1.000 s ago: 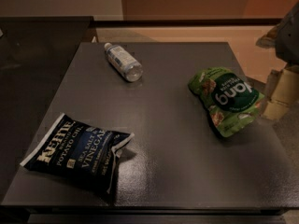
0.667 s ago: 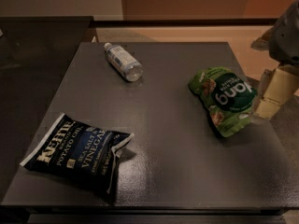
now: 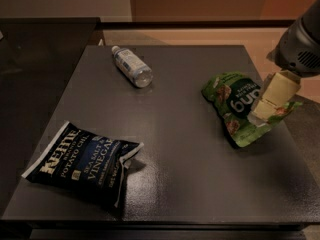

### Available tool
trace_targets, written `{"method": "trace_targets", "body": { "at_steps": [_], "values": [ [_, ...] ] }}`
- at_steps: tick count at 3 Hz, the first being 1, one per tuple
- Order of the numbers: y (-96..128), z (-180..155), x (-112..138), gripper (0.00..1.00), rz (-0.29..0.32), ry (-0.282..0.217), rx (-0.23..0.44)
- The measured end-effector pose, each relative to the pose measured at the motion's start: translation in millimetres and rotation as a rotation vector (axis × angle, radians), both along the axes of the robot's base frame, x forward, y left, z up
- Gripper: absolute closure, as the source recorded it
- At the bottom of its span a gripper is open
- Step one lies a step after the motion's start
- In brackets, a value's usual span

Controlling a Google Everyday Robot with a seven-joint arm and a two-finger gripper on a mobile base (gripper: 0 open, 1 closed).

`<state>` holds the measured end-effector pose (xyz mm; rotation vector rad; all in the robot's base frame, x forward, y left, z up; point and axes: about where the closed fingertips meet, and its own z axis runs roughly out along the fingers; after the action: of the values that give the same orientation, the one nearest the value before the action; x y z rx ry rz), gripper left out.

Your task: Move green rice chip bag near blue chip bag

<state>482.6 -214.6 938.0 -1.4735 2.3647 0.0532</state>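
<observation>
The green rice chip bag (image 3: 234, 104) lies at the right side of the dark table (image 3: 190, 164), its label upside down to me. The blue chip bag (image 3: 82, 164) lies flat at the table's front left, far from the green bag. My gripper (image 3: 263, 110) comes in from the upper right and hangs over the green bag's right edge, covering part of it. I cannot tell whether it touches the bag.
A clear plastic water bottle (image 3: 131, 66) lies on its side at the table's back left. A second dark surface (image 3: 40, 39) adjoins the table on the left. The table's right edge runs under the green bag's right corner.
My gripper has moved left, from beside the green bag to over its right edge. The bags and the bottle have not moved.
</observation>
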Motion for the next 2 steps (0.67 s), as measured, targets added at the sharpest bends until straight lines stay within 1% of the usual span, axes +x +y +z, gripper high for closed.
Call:
{"method": "trace_targets", "body": {
  "at_steps": [1,2],
  "values": [
    [-11,-18,30,0.0,-0.172,-0.014,-0.015],
    [-19,-27,45,0.0,-0.263,-0.019,-0.036]
  ]
}}
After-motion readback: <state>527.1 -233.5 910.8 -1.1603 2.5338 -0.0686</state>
